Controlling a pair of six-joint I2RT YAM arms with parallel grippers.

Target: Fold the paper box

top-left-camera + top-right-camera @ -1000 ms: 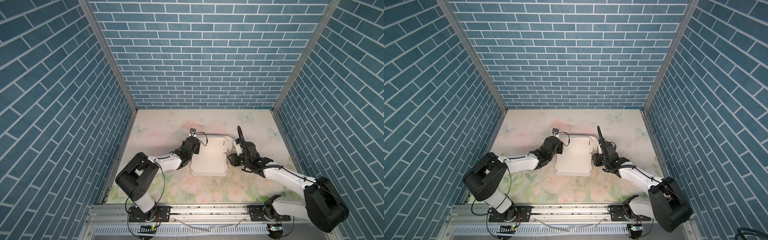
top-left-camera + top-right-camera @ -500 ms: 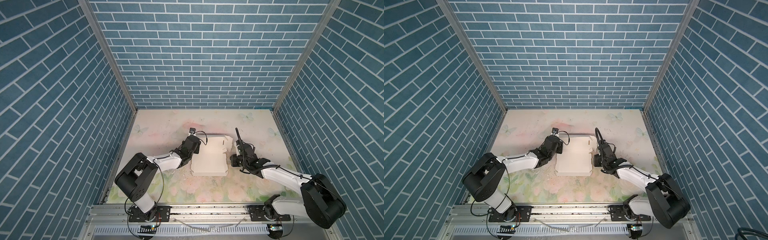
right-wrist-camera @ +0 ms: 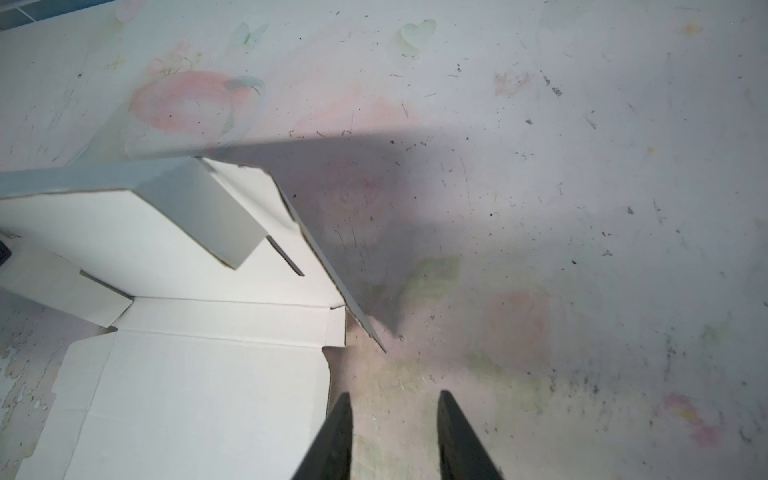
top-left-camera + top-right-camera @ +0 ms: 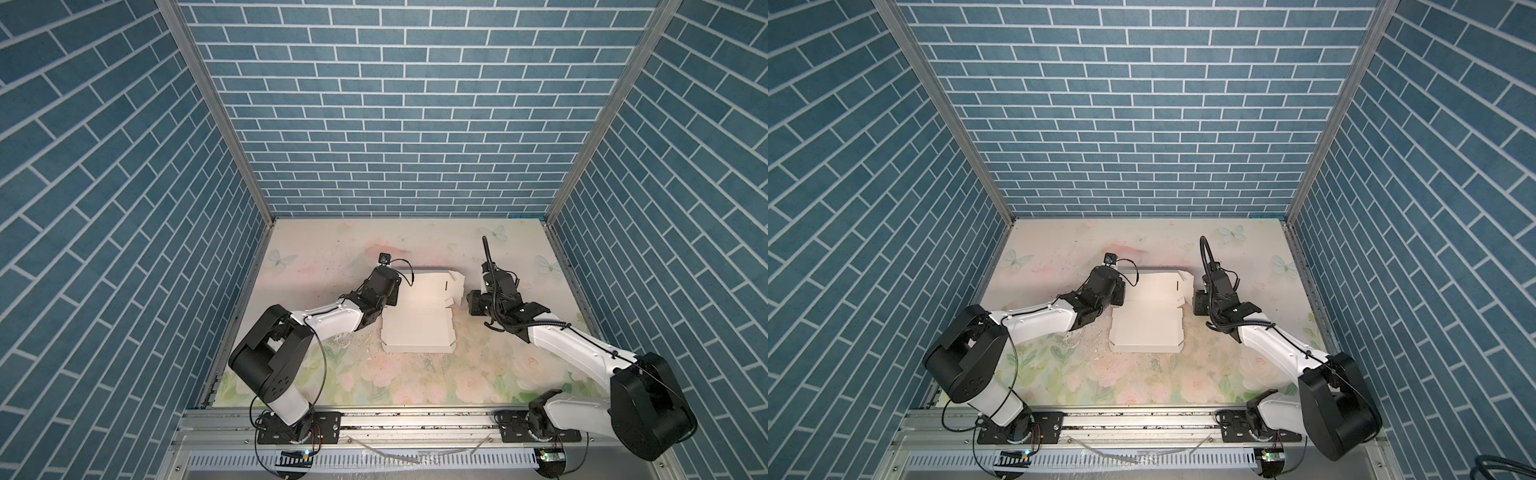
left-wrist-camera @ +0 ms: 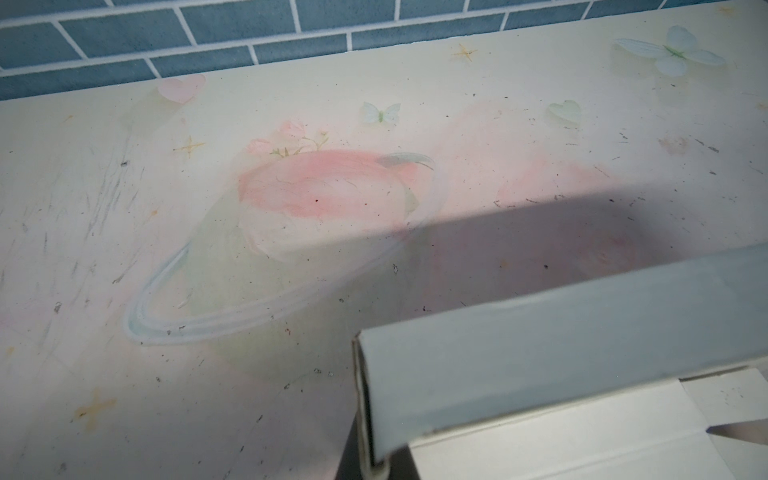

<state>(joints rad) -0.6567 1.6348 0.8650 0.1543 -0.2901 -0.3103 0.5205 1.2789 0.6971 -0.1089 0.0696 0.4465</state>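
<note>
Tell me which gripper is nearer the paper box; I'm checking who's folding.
Left. The left gripper is shut on a flap of the paper box, at its left side; the right gripper hangs open just off its right edge, not touching.

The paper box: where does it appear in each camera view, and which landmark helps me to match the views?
Top views: paper box at lower centre.
Left wrist: its raised flap, lower right.
Right wrist: left half.
Landmark: pink round print beyond the box's far edge, faint in both top views.
</note>
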